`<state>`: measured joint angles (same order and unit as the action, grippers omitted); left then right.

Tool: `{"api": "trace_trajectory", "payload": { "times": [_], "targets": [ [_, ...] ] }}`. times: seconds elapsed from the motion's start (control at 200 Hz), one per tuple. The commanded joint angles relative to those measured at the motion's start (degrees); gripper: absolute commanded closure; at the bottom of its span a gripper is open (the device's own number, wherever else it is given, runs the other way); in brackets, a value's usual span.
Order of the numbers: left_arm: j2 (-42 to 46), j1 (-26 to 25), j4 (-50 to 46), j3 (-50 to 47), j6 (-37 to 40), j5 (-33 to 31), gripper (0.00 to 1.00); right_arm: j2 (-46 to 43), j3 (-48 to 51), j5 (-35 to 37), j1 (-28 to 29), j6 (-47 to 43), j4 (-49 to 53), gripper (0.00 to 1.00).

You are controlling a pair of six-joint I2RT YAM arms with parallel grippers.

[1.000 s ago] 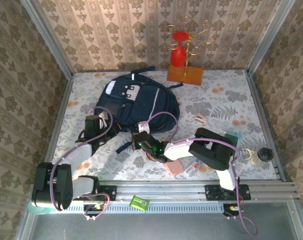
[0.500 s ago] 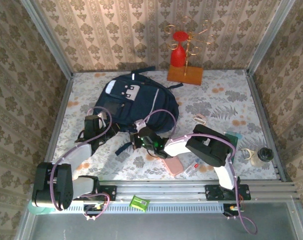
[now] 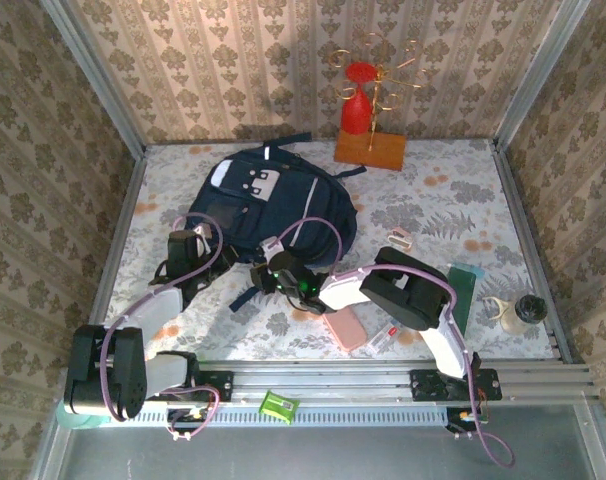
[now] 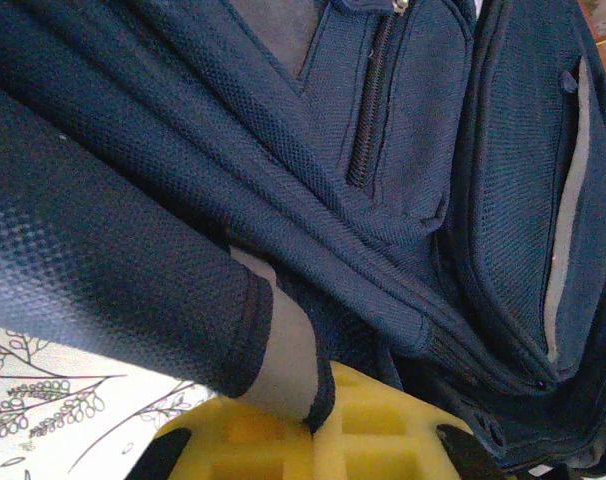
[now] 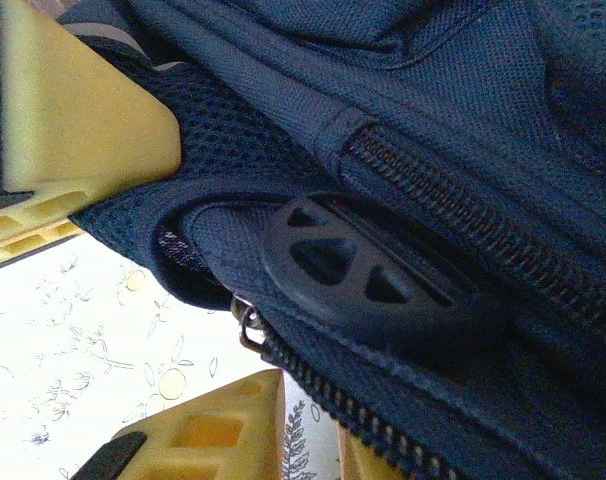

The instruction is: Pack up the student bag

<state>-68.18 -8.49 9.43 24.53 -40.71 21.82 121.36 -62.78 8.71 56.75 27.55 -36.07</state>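
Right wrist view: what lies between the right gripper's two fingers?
The student bag: its mesh edge, with the zipper and round black tab beside it, in the right wrist view.

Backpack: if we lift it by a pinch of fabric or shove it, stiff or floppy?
Probably floppy: the student bag lies slumped, its cloth folded in soft layers in the left wrist view, so a pinch likely lifts fabric before the body. Pushed, it would probably bunch rather than slide. Its loose strap may drag or snag.
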Motion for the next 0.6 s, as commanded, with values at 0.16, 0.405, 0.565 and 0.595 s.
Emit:
{"api": "trace_trajectory", "payload": {
  "times": [0.16, 0.405, 0.565, 0.595],
  "targets": [
    [0.95, 0.37, 2.79, 1.23, 0.63, 0.59, 1.0, 2.89, -3.3, 7.24, 0.7, -5.56, -2.01, 0.73],
    [0.64, 0.32, 2.96, 1.22, 0.48, 0.5, 1.0, 2.5, -3.26, 5.63, 1.17, -9.37, -5.36, 0.84],
    [0.42, 0.35, 3.18, 1.13, 0.4, 0.5, 1.0, 1.85, -2.18, 3.79, 2.11, -8.86, -7.12, 0.97],
    [0.42, 0.32, 3.09, 1.16, 0.46, 0.5, 1.0, 1.66, -1.74, 4.36, 2.34, -8.4, -7.21, 0.99]
  ]
}}
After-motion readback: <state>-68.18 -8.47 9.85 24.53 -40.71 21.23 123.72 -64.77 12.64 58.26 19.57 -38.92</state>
